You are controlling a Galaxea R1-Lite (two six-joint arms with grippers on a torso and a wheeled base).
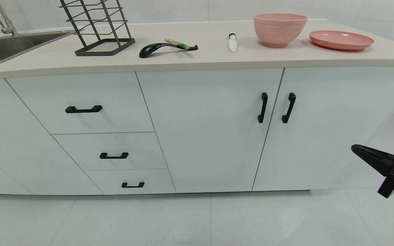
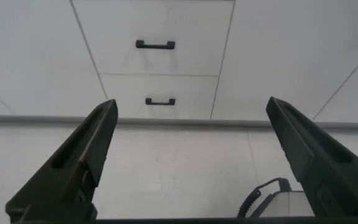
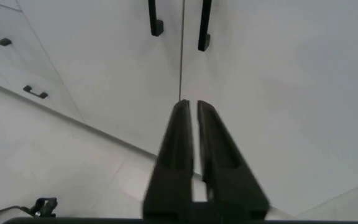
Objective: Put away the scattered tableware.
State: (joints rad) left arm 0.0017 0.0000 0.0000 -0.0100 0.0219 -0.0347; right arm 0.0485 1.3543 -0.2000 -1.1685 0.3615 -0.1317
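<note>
Well above the right gripper (image 1: 356,149), hanging low before the cabinet doors (image 1: 320,136) with fingers (image 3: 179,143) pinched nearly together and gripping nothing, the bowl (image 1: 279,29), plate (image 1: 341,40), knife (image 1: 232,42) and ladle (image 1: 156,49) are lying scattered along the counter (image 1: 210,57), apparently waiting to be gathered. Facing the drawers (image 2: 157,25) ahead of it, the left gripper (image 2: 191,107) is gaping wide and empty, while bare floor (image 2: 179,162) under both is leaving ample room to rise, with the counter's overhanging front edge likely being the one lip to clear.
</note>
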